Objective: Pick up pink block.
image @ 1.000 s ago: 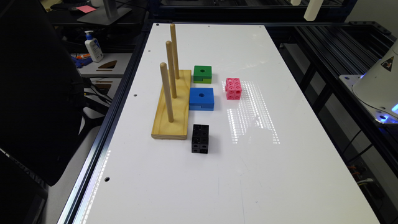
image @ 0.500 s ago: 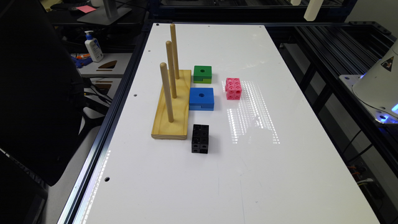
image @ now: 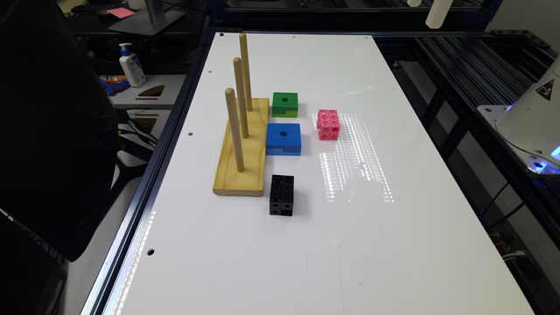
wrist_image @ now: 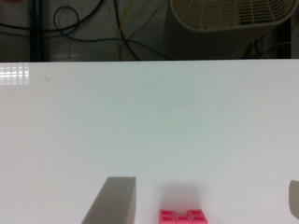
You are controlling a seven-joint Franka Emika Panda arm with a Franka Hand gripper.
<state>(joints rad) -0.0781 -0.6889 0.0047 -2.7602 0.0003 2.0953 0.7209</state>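
White table (image: 306,245) bears 4 blocks (image: 328,124), peg stand (image: 243,148).

pink block (wrist_image: 183,217) far below spread pincer (wrist_image: 205,203) fingers (wrist_image: 114,200)

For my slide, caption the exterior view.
Pink block sits alone on white table, beside blue block.

table: white top (image: 306,245), glossy, reflecting a grid of ceiling light; black metal frame rails (image: 463,70) around it | exterior view's left: dark chair (image: 52,131); side desk (image: 148,92) with a pump bottle (image: 131,65) | wrist view: wire fan guard (wrist_image: 229,14); cables (wrist_image: 93,23)
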